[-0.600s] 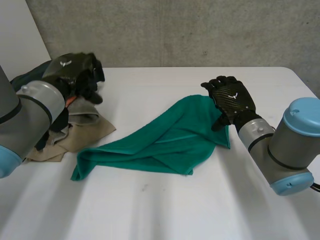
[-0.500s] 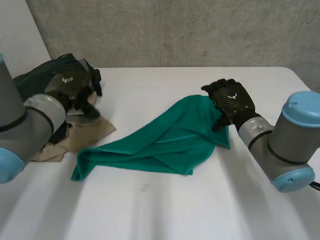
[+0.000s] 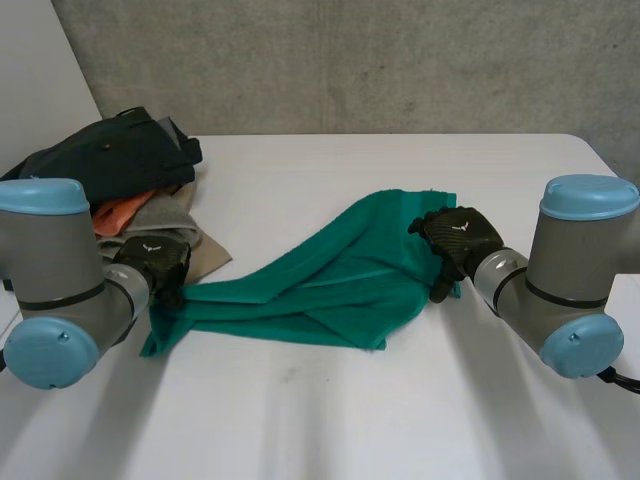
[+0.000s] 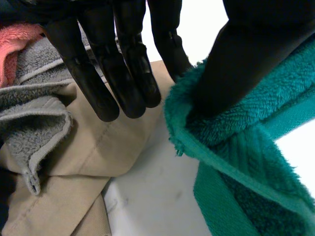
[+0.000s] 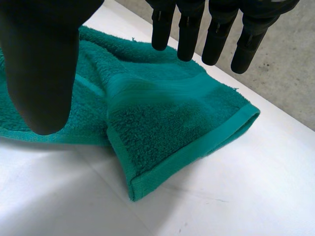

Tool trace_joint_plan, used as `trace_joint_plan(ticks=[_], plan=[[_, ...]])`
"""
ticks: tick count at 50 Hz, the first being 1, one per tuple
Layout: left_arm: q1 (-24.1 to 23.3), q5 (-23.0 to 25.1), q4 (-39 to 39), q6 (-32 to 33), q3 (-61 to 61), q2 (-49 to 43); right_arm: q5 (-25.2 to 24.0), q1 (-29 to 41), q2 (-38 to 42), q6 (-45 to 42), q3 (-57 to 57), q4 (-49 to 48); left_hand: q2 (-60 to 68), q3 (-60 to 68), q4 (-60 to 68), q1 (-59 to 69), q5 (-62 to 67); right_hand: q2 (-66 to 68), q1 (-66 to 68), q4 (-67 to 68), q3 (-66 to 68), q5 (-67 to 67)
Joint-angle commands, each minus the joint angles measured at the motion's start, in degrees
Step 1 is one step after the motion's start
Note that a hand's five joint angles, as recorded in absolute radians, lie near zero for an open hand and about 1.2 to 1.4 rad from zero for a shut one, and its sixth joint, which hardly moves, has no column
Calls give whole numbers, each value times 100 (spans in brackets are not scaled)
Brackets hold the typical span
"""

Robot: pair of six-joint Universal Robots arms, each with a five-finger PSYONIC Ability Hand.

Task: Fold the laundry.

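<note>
White table point(image 3: 300, 420), green towel point(image 3: 330, 285), logo point(image 3: 462, 226) on right hand point(image 3: 452, 243)

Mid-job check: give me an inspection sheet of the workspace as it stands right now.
Surface: white table, carrying all the cloth.
Job's things: green towel, crumpled and partly folded over itself in the middle of the table.
Clutter: laundry pile at the robot's left, with a dark garment on top and orange, grey and beige cloth below. The beige lies beside the towel's left end.
Hands: left hand open, thumb on the towel's left end, fingers straight over the beige cloth. Right hand open, fingers straight above the towel's right corner.
Cables: a black one by the right arm, at the edge of the head view.
Surroundings: concrete wall behind the table.
</note>
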Motion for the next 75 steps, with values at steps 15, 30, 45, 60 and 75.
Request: trace_joint_plan(ticks=[15,30,45,60,75], plan=[[-481,177,-650,-163,715,1863,94,148,664,316,-1075,484,1655,1744,1714,1419,1759,1029,958,981,930,876],[-964,379,-1204,-427,1884,2109,156,341,1025,632,-1471,625,1655,1744,1714,1419,1759,1314,1244,1267,1215,1162],[-1026,326,-1300,-427,1972,2188,331,333,1395,597,-1779,388,1655,1744,1714,1419,1759,6061,5990,6013,5962,5909],[-560,352,-1344,99,1656,1758,-292,-800,-1550,-1324,-979,2537,1655,1744,1714,1419,1759,6061,5990,6013,5962,5909],[-657,713,-1494,1084,2954,-202,-231,-968,-1384,-2093,-1611,2630,1655,1744,1714,1419,1759,6061,5990,6013,5962,5909]])
